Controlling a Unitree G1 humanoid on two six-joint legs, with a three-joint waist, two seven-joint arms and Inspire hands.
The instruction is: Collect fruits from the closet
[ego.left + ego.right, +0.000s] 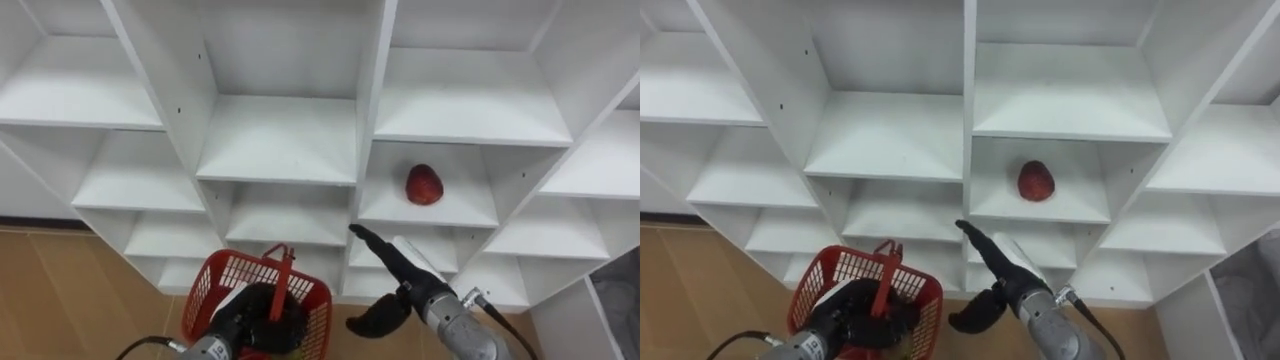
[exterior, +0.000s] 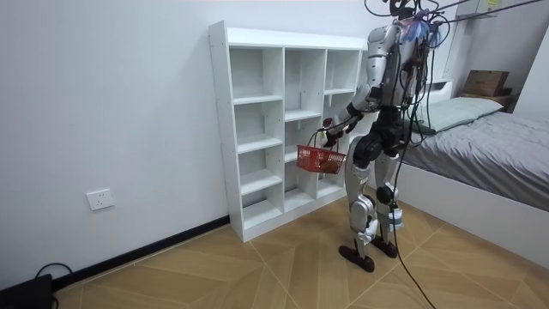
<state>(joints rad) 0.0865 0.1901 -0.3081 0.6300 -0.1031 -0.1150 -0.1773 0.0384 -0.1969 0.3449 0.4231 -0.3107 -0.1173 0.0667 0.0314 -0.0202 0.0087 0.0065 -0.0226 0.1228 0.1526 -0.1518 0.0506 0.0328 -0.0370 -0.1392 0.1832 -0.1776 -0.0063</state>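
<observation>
Fruit (image 1: 424, 185) lies untouched in a closet (image 1: 280, 140) cell | right hand (image 1: 398, 272) just below that cell, fingers straight, released | left hand (image 1: 255, 315) clenched round basket (image 1: 212, 285) handle | risk: reach low and your fingers strike the closet, or nudge the fruit so it rolls back.

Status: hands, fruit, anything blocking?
Left hand shut on red basket handle. Right hand open, below red fruit, not touching. Fruit sits alone in a closet compartment; path clear.
</observation>
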